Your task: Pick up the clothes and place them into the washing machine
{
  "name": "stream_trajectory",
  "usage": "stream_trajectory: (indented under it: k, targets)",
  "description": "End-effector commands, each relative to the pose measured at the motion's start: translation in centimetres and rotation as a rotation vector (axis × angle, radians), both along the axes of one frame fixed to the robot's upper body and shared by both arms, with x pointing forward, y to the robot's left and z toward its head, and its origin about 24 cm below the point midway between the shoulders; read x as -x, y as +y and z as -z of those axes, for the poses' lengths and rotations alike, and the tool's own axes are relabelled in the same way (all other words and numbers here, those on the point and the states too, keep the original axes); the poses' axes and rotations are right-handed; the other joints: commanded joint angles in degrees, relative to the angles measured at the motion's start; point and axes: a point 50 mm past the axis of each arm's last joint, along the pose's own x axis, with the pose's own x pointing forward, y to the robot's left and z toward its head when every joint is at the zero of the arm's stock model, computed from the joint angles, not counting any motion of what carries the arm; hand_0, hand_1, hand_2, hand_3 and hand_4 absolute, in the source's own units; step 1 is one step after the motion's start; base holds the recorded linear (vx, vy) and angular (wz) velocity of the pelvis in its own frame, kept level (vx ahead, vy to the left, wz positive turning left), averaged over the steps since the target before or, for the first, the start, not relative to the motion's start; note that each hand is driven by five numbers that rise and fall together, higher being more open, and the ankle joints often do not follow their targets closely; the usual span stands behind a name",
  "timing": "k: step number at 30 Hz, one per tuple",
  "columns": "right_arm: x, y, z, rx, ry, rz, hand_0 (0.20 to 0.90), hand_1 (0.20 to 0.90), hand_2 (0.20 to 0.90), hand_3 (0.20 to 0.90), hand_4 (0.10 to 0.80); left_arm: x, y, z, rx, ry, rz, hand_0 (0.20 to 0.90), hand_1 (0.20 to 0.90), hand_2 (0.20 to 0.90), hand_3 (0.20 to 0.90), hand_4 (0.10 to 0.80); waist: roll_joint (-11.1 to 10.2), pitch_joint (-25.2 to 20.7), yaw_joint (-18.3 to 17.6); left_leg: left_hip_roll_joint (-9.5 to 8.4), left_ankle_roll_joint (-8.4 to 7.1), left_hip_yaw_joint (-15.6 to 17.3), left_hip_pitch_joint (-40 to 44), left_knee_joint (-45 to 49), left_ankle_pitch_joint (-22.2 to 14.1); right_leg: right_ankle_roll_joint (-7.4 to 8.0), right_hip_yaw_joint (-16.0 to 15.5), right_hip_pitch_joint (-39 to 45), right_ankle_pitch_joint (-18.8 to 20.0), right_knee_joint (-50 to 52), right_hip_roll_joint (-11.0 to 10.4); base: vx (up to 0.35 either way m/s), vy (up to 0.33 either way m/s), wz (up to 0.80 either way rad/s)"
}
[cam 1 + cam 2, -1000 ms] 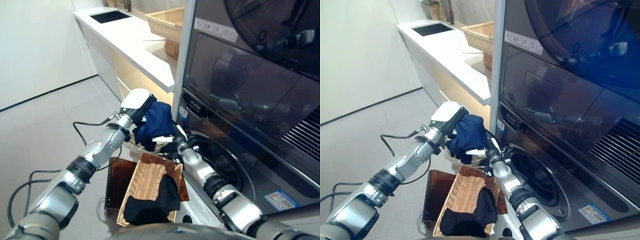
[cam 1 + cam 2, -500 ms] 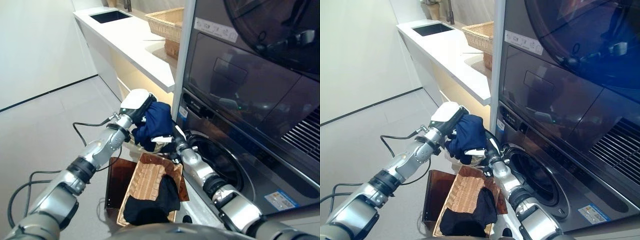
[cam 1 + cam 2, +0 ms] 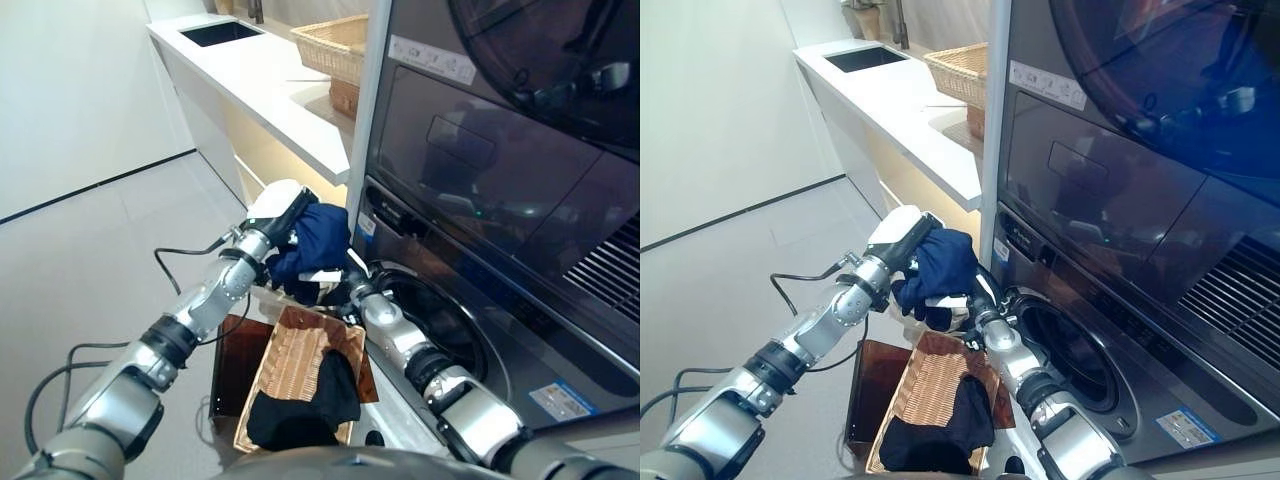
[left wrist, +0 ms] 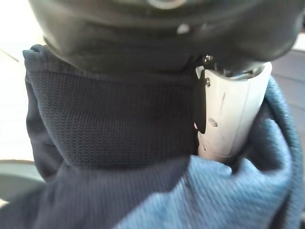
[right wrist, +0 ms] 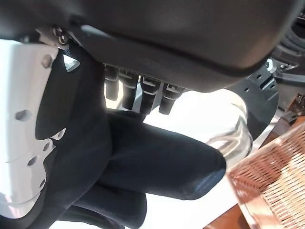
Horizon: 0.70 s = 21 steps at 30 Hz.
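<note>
1. Left hand (image 3: pixel 285 205) clenched on the navy garment (image 3: pixel 318 240), right hand open against it, left of the washing machine (image 3: pixel 440 320).
2. Labels on machine front: unreadable.
3. Wicker basket (image 3: pixel 285 365), below: dark clothes (image 3: pixel 305 400).
4. Second wicker basket (image 3: pixel 335 45), far counter (image 3: pixel 265 80): contents unseen.

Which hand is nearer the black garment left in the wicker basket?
Right. The right hand is just above the basket's far end, open against the navy garment; the left hand clamps that garment higher, farther from the black garment.
</note>
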Motion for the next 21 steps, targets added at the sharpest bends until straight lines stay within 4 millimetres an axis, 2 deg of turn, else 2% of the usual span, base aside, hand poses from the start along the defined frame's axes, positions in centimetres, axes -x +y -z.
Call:
stream_trajectory:
  k: [1, 7, 15, 16, 17, 18, 19, 21]
  targets:
    - [-3.6, 3.2, -6.5, -0.186, -0.239, -0.025, 0.900, 0.900, 0.900, 0.900, 0.800, -0.8, -1.1, -5.5, 0.228, -0.173, 0.057, 0.200, 0.200, 0.200, 0.200, 0.300, -1.2, -6.1, 1.3, -0.61, -2.15, 0.3, 0.2, 0.2, -3.6, 1.86, 0.0, -1.0, -4.8, 5.0, -3.0, 0.000, 0.000, 0.00]
    - [-3.4, 3.4, -6.7, -0.227, -0.241, -0.034, 0.900, 0.900, 0.900, 0.900, 0.800, -0.6, -1.0, -5.1, 0.332, -0.110, 0.061, 0.200, 0.200, 0.200, 0.200, 0.300, -1.1, -6.1, 1.2, -0.61, -2.12, 0.4, 0.3, 0.2, -3.5, 1.85, 0.0, -1.0, -4.8, 5.0, -3.0, 0.000, 0.000, 0.00]
    - [-2.8, 3.3, -7.0, -0.269, -0.266, -0.049, 0.900, 0.900, 0.900, 0.900, 0.800, -0.2, -0.5, -5.0, 0.379, -0.083, 0.061, 0.200, 0.200, 0.200, 0.200, 0.300, -1.1, -5.9, 1.0, -0.64, -2.15, 0.4, 0.4, 0.2, -3.5, 1.80, -0.1, -0.9, -4.8, 5.0, -3.0, 0.000, 0.000, 0.00]
    - [-2.7, 3.2, -7.0, -0.269, -0.268, -0.053, 0.554, 0.554, 0.554, 0.554, 0.553, -0.2, -0.5, -4.9, 0.381, -0.082, 0.060, 0.200, 0.200, 0.200, 0.200, 0.300, -1.1, -5.9, 0.9, -0.64, -2.16, 0.5, 0.3, 0.2, -3.5, 1.80, -0.1, -0.9, -4.7, 5.1, -3.0, 0.000, 0.000, 0.00]
    - [-2.7, 3.2, -7.0, -0.273, -0.272, -0.056, 0.406, 0.406, 0.406, 0.406, 0.447, -0.2, -0.5, -5.0, 0.375, -0.085, 0.061, 0.200, 0.200, 0.200, 0.200, 0.300, -1.1, -5.9, 0.8, -0.64, -2.14, 0.5, 0.4, 0.2, -3.5, 1.81, -0.1, -0.9, -4.7, 5.1, -3.0, 0.000, 0.000, 0.00]
    - [-2.7, 3.2, -7.0, -0.273, -0.272, -0.056, 0.406, 0.406, 0.406, 0.406, 0.447, -0.2, -0.5, -5.0, 0.375, -0.085, 0.061, 0.200, 0.200, 0.200, 0.200, 0.300, -1.1, -5.9, 0.8, -0.64, -2.14, 0.5, 0.4, 0.2, -3.5, 1.81, -0.1, -0.9, -4.7, 5.1, -3.0, 0.000, 0.000, 0.00]
    - [-2.5, 3.0, -7.1, -0.272, -0.281, -0.063, 0.200, 0.200, 0.200, 0.200, 0.300, -0.1, -0.4, -5.0, 0.371, -0.087, 0.061, 0.200, 0.200, 0.200, 0.200, 0.300, -1.1, -5.9, 0.7, -0.63, -2.14, 0.5, 0.3, 0.2, -3.5, 1.81, -0.1, -1.0, -4.7, 5.1, -3.0, 0.000, 0.000, 0.00]
    - [-2.4, 2.7, -7.1, -0.264, -0.291, -0.062, 0.200, 0.200, 0.200, 0.200, 0.300, -0.2, -0.3, -4.9, 0.372, -0.085, 0.056, 0.200, 0.200, 0.200, 0.200, 0.300, -1.1, -5.9, 0.6, -0.63, -2.15, 0.5, 0.3, 0.2, -3.5, 1.82, -0.1, -1.1, -4.7, 5.1, -3.0, 0.000, 0.000, 0.00]
